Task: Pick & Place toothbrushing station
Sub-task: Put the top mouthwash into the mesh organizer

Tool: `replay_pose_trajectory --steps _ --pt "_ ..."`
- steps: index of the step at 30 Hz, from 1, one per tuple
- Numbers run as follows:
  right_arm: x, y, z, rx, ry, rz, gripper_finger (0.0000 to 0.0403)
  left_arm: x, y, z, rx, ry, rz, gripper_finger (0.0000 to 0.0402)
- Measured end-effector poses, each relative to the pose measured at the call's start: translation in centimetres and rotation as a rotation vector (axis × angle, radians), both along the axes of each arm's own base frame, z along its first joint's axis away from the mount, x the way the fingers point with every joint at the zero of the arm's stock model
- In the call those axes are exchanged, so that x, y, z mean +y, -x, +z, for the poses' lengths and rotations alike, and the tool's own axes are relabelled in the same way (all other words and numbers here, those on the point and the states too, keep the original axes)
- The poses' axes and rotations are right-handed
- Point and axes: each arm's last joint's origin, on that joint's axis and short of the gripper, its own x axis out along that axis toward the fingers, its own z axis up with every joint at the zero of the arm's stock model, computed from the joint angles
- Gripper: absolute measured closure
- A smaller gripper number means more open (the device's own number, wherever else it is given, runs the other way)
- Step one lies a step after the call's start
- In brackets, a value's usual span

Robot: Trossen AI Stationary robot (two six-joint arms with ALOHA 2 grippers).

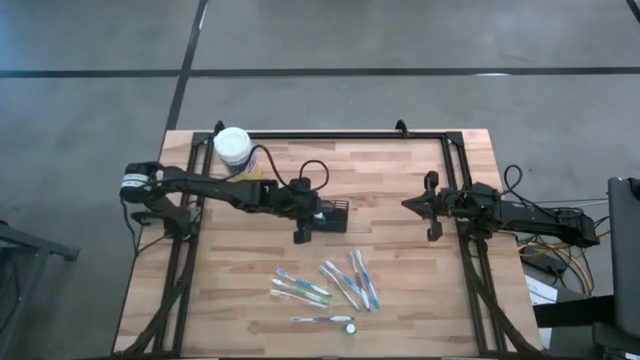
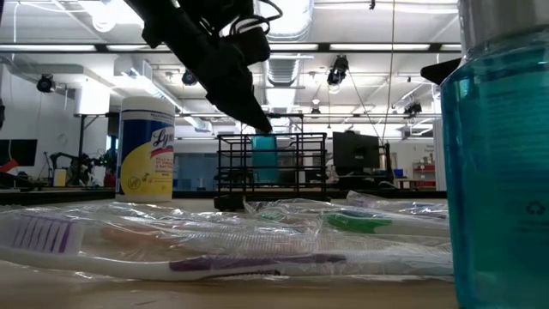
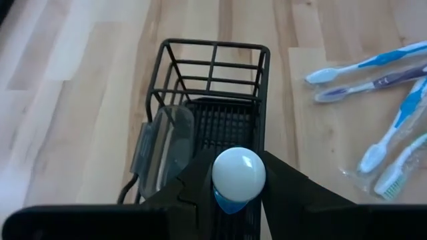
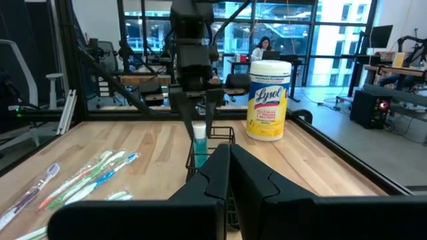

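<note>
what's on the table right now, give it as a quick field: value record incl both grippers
surface: wooden table
caddy: black wire caddy near the table's middle
left gripper: left gripper over the caddy, shut on a small blue bottle with a white cap, held upright in the caddy's opening
right gripper: right gripper at the right side, shut, holding nothing
toothbrushes: loose toothbrushes lying in front of the caddy
wipes: wipes canister at the back left

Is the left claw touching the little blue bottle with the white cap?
Touching. The left wrist view shows the left claw shut on the blue bottle, above the black caddy.
</note>
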Motion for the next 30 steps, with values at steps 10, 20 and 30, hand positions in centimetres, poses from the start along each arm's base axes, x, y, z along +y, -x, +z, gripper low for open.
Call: replay_pose_trajectory --steps 10,20,30 --pt "0.0 0.0 0.0 -0.001 0.0 -0.001 0.0394 0.0 -0.4 -0.4 0.006 -0.002 -0.004 0.0301" --pt "0.0 0.0 0.0 -0.002 0.001 -0.001 0.0394 0.0 -0.4 -0.7 0.012 0.011 -0.019 0.0301" --pt "0.0 0.0 0.0 -0.002 0.001 -0.001 0.0394 0.1 -0.9 1.1 0.05 -0.055 -0.073 0.0301"
